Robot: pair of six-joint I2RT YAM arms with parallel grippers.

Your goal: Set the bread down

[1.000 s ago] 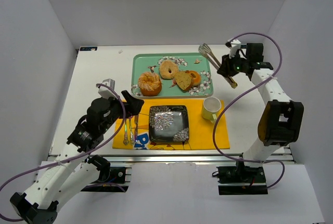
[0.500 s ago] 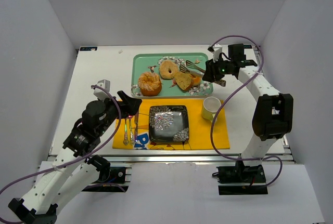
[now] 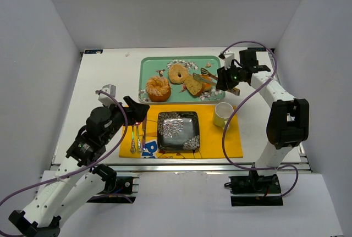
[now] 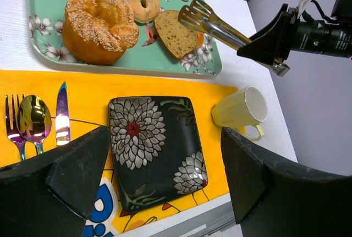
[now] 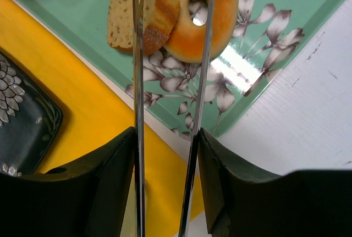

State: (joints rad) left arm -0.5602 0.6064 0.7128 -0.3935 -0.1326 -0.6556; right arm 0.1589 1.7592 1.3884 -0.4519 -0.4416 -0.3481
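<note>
A green floral tray holds a sesame bun, a pale bagel, a brown bread slice and an orange bagel. My right gripper is shut on metal tongs. The tongs' arms stand apart, with their tips over the bread slice and orange bagel. The tips lie beyond the top of the right wrist view. A black floral plate lies on the yellow placemat. My left gripper is open and empty, above the placemat's left side.
A pale yellow mug stands on the placemat's right side, near the tongs' handle. A fork, spoon and knife lie left of the plate. White walls enclose the table on three sides.
My right arm has swung the tongs left, from beside the tray's right edge to over the bread slice. My left arm has hardly moved.
</note>
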